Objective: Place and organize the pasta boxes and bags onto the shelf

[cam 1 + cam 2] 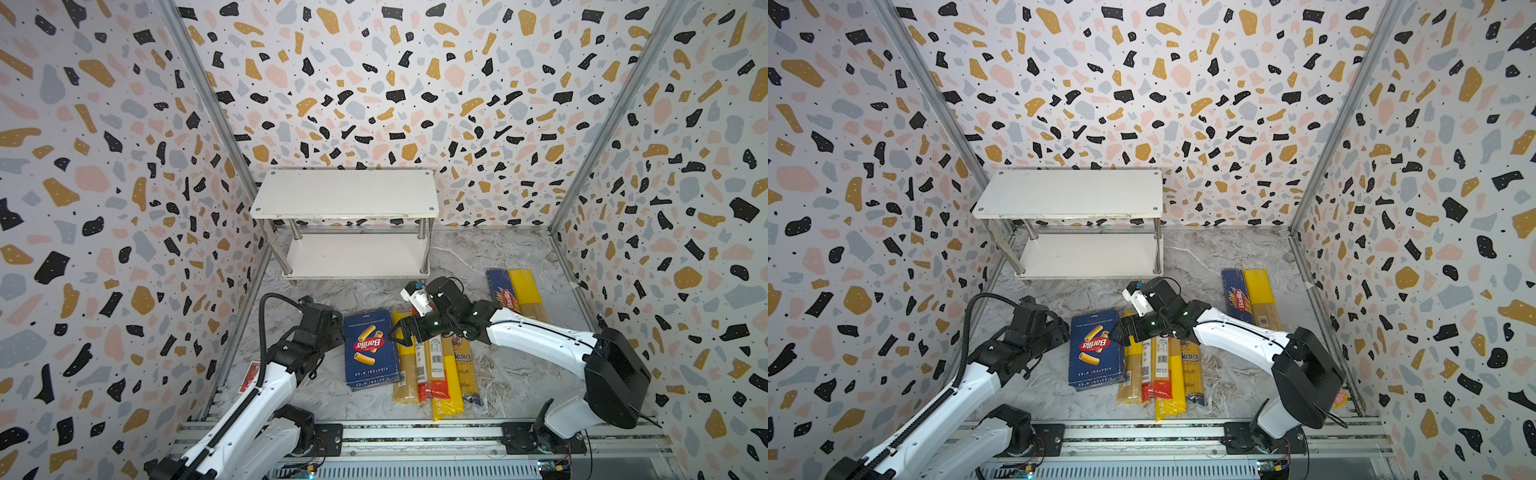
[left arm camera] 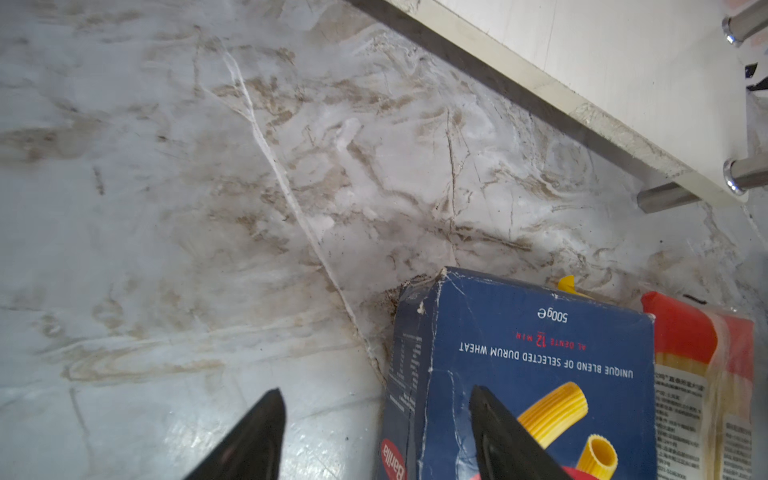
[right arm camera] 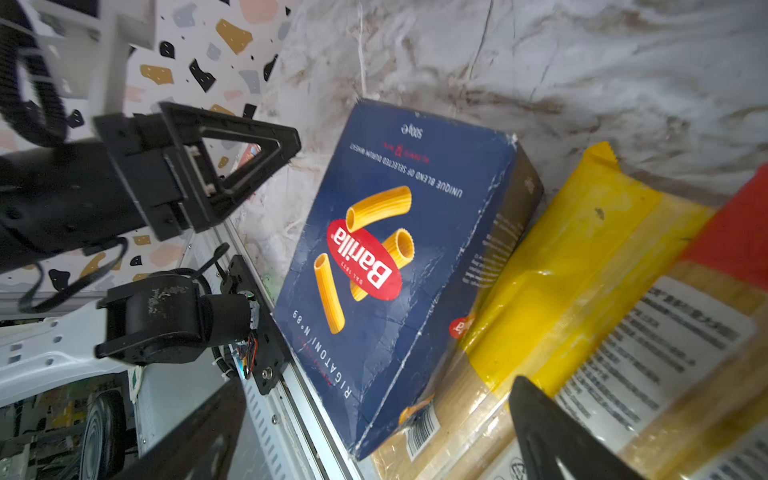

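While the rigatoni box (image 1: pixel 371 351) lies flat on the table, the left gripper (image 2: pixel 376 392) hangs over its left edge, jaws partly apart and holding nothing. The right gripper (image 3: pixel 376 382), wide and empty, hovers at the box's right edge, above four bags (image 1: pixel 432 365) lying alongside it. The shelf (image 1: pixel 345 195) stands beyond the box.

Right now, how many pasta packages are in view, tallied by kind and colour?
Barilla boxes: 2, the rigatoni box and the spaghetti box
Yellow-ended bags: 3
Red-ended bag: 1
Ankara bag: 1
Total: 7, none on the shelf
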Robot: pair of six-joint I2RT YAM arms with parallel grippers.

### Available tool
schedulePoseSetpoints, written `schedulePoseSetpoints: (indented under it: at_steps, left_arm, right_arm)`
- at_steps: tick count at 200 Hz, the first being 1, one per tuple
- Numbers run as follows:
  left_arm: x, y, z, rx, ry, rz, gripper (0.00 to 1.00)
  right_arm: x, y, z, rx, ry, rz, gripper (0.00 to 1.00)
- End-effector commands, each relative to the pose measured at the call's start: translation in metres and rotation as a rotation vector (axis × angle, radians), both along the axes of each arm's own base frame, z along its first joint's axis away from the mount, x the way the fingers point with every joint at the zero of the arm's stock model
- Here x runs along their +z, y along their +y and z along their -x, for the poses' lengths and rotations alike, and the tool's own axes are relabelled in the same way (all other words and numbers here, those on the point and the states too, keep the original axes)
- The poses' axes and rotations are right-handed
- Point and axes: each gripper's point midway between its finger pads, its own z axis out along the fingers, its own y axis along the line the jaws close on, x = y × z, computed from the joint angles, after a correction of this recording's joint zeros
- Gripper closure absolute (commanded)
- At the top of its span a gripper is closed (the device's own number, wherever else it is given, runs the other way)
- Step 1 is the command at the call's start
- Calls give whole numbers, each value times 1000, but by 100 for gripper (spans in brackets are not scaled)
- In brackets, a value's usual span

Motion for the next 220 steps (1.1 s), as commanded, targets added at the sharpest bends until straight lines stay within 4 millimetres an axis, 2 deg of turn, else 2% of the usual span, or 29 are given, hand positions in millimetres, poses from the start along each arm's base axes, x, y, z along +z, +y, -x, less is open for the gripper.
schedulePoseSetpoints:
  at_steps: [1, 45, 56, 82, 127, 178, 220]
  left_arm:
    - [-4, -10, 2, -23, 0, 65, 38]
    - [-23, -15, 14, -20, 23, 125, 40]
    - [-28, -17, 17, -18, 33, 146, 49]
    - [-42, -22, 25, -26, 58, 192, 53]
    - [-49, -19, 31, -23, 65, 185, 56]
    - [-63, -18, 38, -23, 87, 186, 58]
    - [-72, -22, 44, -16, 86, 237, 63]
  right_arm:
    - [-5, 5, 2, 4, 40, -9, 1]
    - [-37, 14, 0, 15, 108, 35, 1]
    - [-41, 17, 0, 20, 123, 35, 1]
    - [-42, 22, -3, 16, 130, 22, 1]
    - [-42, 32, -3, 30, 133, 6, 1]
    - [-61, 40, -2, 38, 179, 43, 1]
    - [-76, 47, 1, 41, 239, 42, 1]
